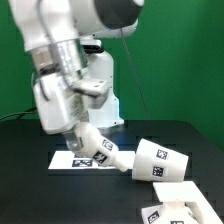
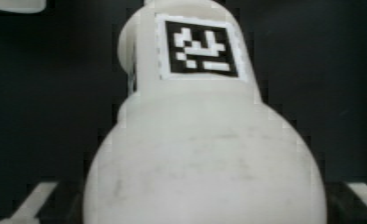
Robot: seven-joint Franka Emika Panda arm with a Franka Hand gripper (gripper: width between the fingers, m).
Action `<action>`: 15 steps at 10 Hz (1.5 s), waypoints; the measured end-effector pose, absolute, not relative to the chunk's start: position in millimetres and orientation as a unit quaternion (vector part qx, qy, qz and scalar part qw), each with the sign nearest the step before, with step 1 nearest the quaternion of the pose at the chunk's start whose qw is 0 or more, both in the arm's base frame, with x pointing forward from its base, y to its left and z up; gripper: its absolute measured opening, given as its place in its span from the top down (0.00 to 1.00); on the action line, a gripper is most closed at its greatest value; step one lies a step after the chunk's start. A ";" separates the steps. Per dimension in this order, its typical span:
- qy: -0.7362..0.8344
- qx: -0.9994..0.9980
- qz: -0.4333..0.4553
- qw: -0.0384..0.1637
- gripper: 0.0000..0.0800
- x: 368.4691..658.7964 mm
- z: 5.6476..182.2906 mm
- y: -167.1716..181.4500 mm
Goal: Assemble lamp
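Note:
The white bulb [image 1: 102,151] is tilted over the marker board, with its round head up by my gripper [image 1: 78,137] and its tagged neck pointing down toward the exterior view's right. In the wrist view the bulb [image 2: 201,150] fills the frame, with a tag on its neck. My fingers [image 2: 38,200] stand on either side of the head, shut on it. The cup-like shade [image 1: 160,162] lies on its side just past the bulb's neck. The flat stepped base [image 1: 172,205] lies at the lower right of the exterior view.
The marker board [image 1: 68,160] lies flat on the black table under the gripper and bulb. The robot's white body [image 1: 100,85] stands behind it, in front of a green backdrop.

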State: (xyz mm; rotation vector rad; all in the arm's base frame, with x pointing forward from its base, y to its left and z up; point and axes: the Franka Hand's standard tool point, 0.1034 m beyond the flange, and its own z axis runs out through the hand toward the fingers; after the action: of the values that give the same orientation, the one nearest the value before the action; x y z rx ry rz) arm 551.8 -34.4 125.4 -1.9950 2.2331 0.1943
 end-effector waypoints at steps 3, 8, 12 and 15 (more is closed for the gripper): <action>0.732 -0.678 0.039 0.052 0.28 559.3 127.0 -6.1; 0.617 -0.784 -0.016 0.068 0.28 578.5 155.9 -5.4; 0.595 -0.800 -0.018 0.072 0.28 580.5 159.6 7.6; 0.522 -0.849 -0.051 0.058 0.28 583.9 160.3 13.6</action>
State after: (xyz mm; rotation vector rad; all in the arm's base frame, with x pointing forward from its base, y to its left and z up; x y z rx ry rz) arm 583.9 13.6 160.3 -2.5731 1.5832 -0.1554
